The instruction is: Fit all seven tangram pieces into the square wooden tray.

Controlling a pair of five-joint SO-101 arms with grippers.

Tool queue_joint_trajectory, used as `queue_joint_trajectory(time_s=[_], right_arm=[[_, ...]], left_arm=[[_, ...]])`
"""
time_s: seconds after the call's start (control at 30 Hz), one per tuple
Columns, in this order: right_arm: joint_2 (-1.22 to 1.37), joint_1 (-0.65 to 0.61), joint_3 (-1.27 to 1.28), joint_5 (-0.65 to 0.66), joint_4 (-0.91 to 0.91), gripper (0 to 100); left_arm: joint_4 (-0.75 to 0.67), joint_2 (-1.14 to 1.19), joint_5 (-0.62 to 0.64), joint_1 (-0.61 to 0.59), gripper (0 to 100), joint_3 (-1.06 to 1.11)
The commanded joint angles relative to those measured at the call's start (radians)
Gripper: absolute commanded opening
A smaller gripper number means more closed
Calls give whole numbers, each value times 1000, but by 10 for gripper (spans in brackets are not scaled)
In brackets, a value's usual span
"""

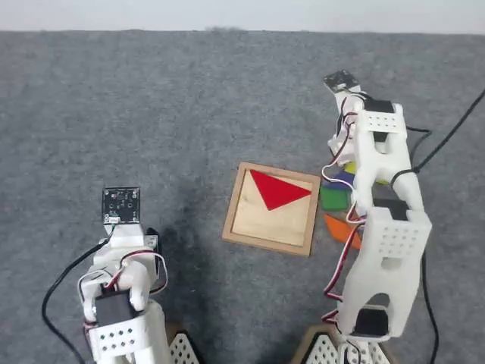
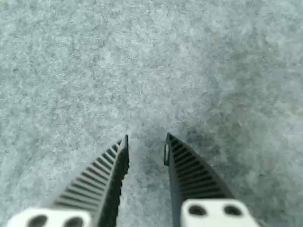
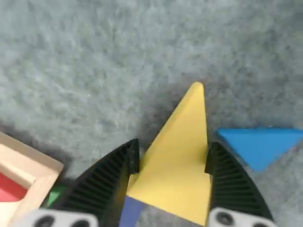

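Right pincer (image 3: 173,143) straddles the yellow triangle (image 3: 181,123), its apex pointing straight ahead.

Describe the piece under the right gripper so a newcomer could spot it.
Find the square wooden tray; loose pieces lie on the grey carpet beside it. The one the open right gripper straddles is the only yellow triangle, beside a blue triangle.

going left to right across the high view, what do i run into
left arm → wooden tray, with the red triangle inside it → right arm
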Motion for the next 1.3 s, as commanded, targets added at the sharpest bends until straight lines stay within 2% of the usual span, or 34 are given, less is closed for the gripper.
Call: queue_joint_trajectory(time_s=[0.0,0.27,0.47,0.6,0.83,1.07,1.27], right_arm=[[-5,12,-54,17,1,230],[51,48,-52,14,4,216],[50,88,-54,11,4,63],[47,97,-60,11,12,5],[-59,84,-279,-14,245,8],[-196,-76,-440,-163,596,8],[-337,-249,-338,-377,595,7]], left_arm=[[6,2,-11,-3,121,-8],[6,2,-11,-3,121,-8],[6,2,-11,-3,121,-8],[6,2,-11,-3,121,-8],[6,2,-11,-3,121,-8],[6,2,-11,-3,121,-8],[6,2,-11,-3,121,-8]])
